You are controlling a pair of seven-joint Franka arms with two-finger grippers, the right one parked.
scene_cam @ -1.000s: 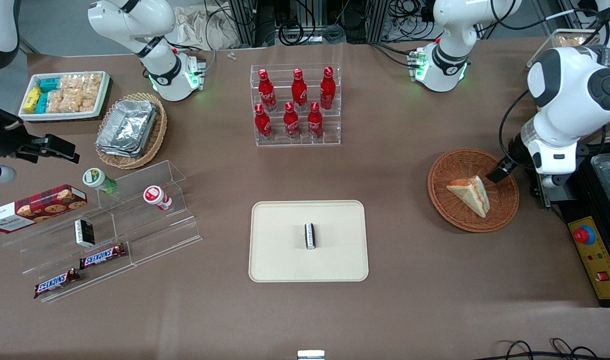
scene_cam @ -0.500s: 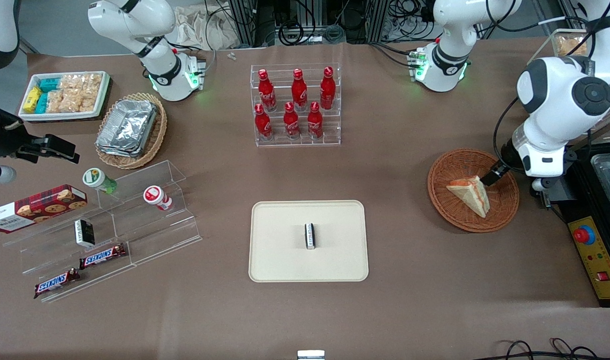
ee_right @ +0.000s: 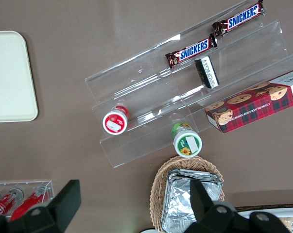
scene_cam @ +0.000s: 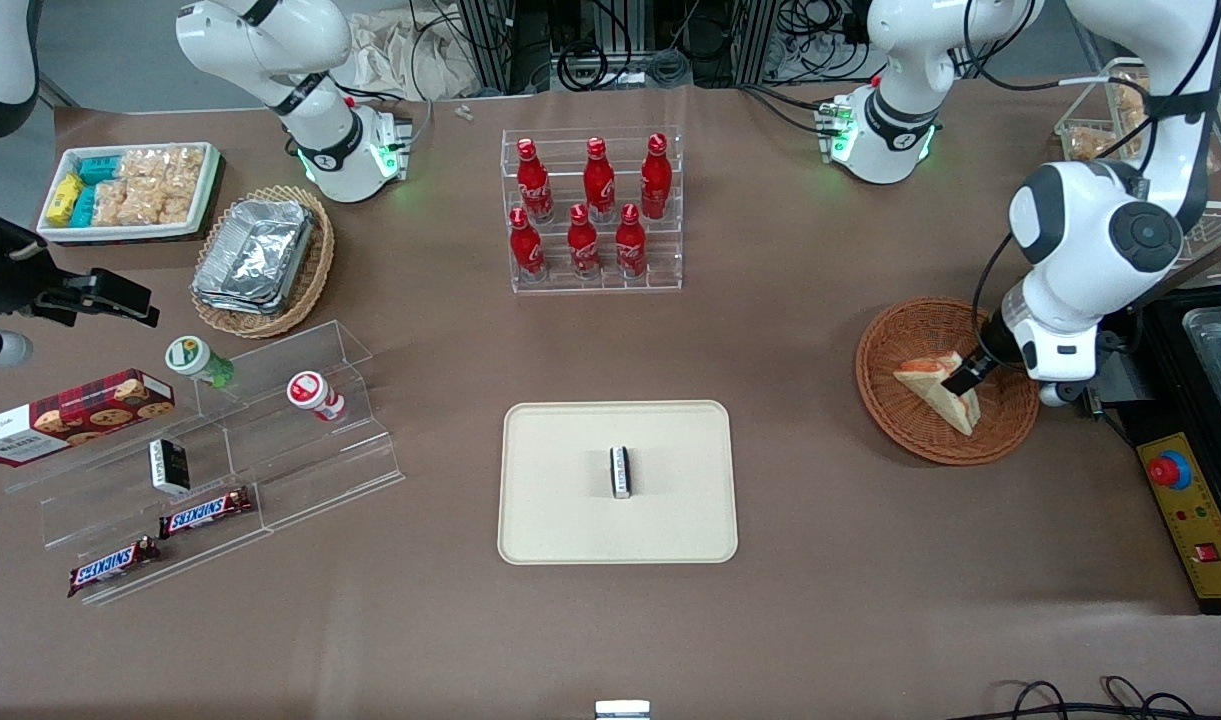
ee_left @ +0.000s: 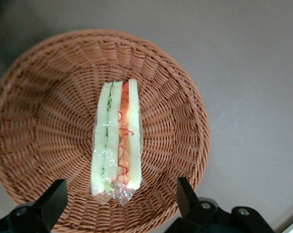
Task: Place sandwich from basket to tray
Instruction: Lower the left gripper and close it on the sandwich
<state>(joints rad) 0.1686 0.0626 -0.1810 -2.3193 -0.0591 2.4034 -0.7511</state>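
Note:
The sandwich (scene_cam: 932, 384), a pale bread wedge wrapped in clear film, lies in the round reddish-brown wicker basket (scene_cam: 875, 390) toward the working arm's end of the table. My gripper (scene_cam: 965, 378) is moving down, still well above the sandwich's wide end. In the left wrist view the sandwich (ee_left: 118, 141) shows its green and orange filling edge-on in the basket (ee_left: 49, 121), and the gripper (ee_left: 119, 194) is open, one black finger (ee_left: 53, 196) on each side of the wedge with gaps between. The cream tray (scene_cam: 560, 480) lies mid-table, nearer the camera, with a small black-and-white packet (scene_cam: 620, 471) on it.
A clear rack of red bottles (scene_cam: 595, 210) stands farther from the camera than the tray. Toward the parked arm's end are an acrylic shelf with snacks (scene_cam: 220, 450), a tan basket of foil containers (scene_cam: 265, 258) and a white snack tray (scene_cam: 130, 190). A control box (scene_cam: 1185, 500) sits beside the basket.
The left arm has come down over the basket, lowering the open gripper toward the sandwich's wide end. The sandwich has not moved.

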